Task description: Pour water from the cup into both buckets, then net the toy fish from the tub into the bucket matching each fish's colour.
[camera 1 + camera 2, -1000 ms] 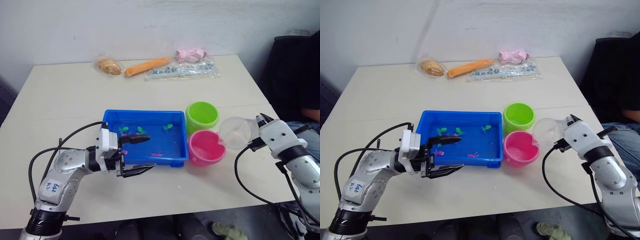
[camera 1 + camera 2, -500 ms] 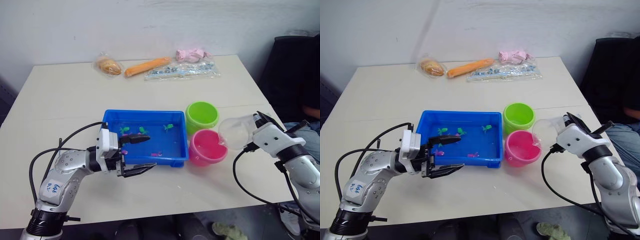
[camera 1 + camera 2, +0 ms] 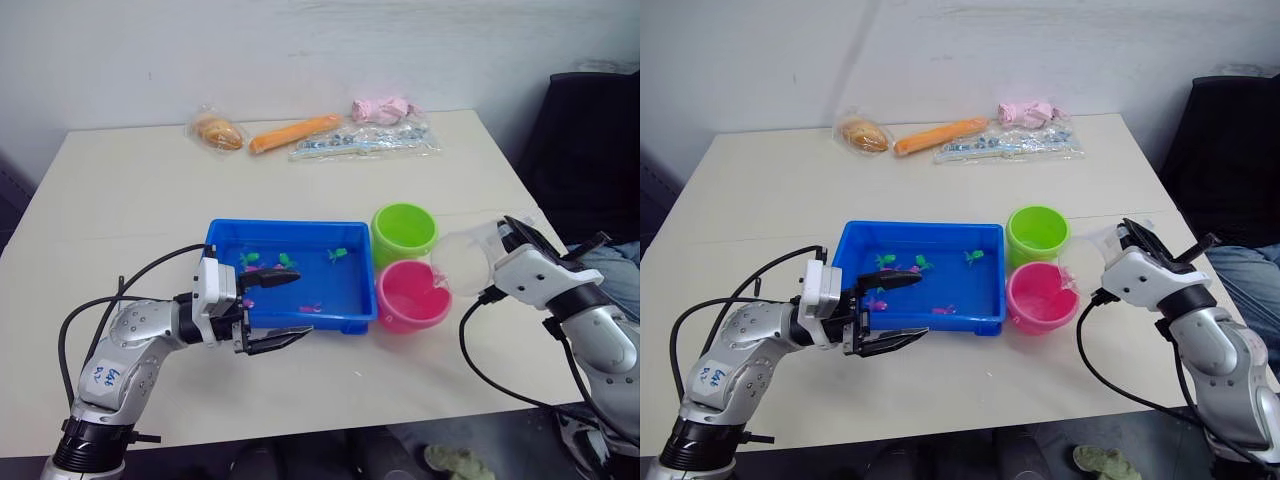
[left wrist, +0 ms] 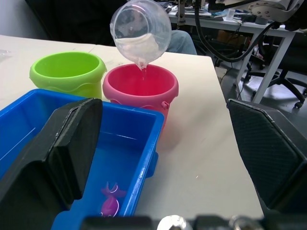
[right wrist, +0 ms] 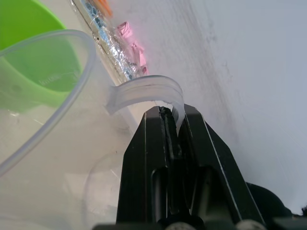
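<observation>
Beige table point(image 3: 130, 200) against a pale wall, with bagged items along its far edge: a bagged bun point(image 3: 217, 131), an orange carrot-like piece point(image 3: 293, 133), a pink bundle point(image 3: 381, 109). Change over the last second: the right gripper point(image 5: 173, 125), jaws clamped on the handle of the cup point(image 4: 140, 31), has tipped the cup further and brought its spout in over the pink bucket point(image 3: 412, 295); in the left wrist view a thin stream now falls from the spout into that bucket. Judgement: the pour into the pink bucket is under way; the green bucket point(image 3: 404, 233), just beyond it, looks dry, so the second pour remains, and then the netting. The tub point(image 3: 217, 240) sits left of both buckets, holding water and the toy fish point(image 3: 337, 254), green and pink, scattered. The left gripper point(image 3: 276, 311) hovers at the tub's near-left corner, jaws wide apart, holding nothing. Writing: a white sticker on the left arm carries blue handwritten marks, not legible; faint graduation marks on the cup wall, unreadable. No brands seen.
</observation>
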### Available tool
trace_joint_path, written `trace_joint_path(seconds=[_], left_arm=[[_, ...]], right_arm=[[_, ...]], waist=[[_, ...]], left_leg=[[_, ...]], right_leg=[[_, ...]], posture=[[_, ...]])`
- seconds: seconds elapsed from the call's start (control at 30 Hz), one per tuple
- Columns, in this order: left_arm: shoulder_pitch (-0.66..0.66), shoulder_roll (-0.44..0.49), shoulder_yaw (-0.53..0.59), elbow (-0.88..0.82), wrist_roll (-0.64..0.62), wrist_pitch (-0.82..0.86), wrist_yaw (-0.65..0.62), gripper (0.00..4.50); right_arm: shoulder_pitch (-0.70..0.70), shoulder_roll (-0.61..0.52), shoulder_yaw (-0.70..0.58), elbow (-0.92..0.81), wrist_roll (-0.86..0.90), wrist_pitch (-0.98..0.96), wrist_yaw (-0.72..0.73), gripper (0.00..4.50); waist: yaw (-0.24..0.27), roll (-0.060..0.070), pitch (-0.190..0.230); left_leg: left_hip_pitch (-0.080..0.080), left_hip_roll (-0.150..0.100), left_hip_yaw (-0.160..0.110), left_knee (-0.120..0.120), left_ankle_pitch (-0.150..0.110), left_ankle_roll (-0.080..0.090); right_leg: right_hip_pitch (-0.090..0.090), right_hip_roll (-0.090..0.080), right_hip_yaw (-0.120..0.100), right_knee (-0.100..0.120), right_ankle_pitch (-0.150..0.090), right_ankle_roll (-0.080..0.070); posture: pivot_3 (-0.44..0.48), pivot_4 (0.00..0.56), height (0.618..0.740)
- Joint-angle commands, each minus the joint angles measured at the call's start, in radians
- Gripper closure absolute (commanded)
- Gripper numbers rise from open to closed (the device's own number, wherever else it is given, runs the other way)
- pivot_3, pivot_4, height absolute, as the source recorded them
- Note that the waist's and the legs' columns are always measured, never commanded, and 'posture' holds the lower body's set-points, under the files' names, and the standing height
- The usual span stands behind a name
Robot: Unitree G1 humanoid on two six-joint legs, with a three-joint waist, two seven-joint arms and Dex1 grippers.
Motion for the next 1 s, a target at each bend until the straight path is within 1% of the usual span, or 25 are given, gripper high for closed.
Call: trace_joint_path(seconds=[0.03,0.5,0.8,0.93,1.0], left_arm=[[0.006,-0.006,0.003,-0.034,0.005,-0.02,0.005,0.0],[0.008,-0.009,0.004,-0.032,0.009,-0.025,0.01,0.0],[0.008,-0.008,0.003,-0.031,0.008,-0.025,0.011,0.0],[0.009,-0.007,0.005,-0.029,0.007,-0.025,0.01,0.0],[0.015,-0.008,0.011,-0.032,0.001,-0.022,0.014,0.0]], right_arm=[[-0.019,-0.007,-0.024,-0.026,-0.013,-0.021,-0.01,4.37],[-0.037,-0.011,-0.016,-0.024,-0.042,-0.041,-0.003,4.37],[-0.034,0.006,-0.02,-0.031,-0.023,-0.032,0.01,4.37],[-0.037,0.049,-0.043,-0.039,0.067,0.019,0.033,4.37],[-0.042,0.07,-0.06,-0.043,0.139,0.055,0.056,4.37]], waist=[[0.0,0.0,0.0],[0.0,0.0,0.0],[0.0,0.0,0.0],[0.0,0.0,0.0],[0.0,0.0,0.0]], left_leg=[[0.0,0.0,0.0,0.0,0.0,0.0],[0.0,0.0,0.0,0.001,0.0,0.0],[0.0,0.0,0.0,0.001,0.0,0.0],[0.0,0.0,0.0,0.001,0.0,0.0],[0.0,0.0,0.0,0.001,0.0,0.0]], right_leg=[[0.0,0.0,0.0,0.0,0.0,0.0],[0.0,0.0,0.0,0.001,0.0,0.0],[0.0,0.0,0.0,0.001,0.0,0.0],[0.0,0.001,0.0,0.001,0.0,0.0],[0.0,0.001,0.0,0.002,0.0,0.0]], posture=[[0.0,0.15,0.74],[0.0,0.15,0.74],[0.0,0.15,0.74],[0.0,0.15,0.74],[0.0,0.15,0.74]])
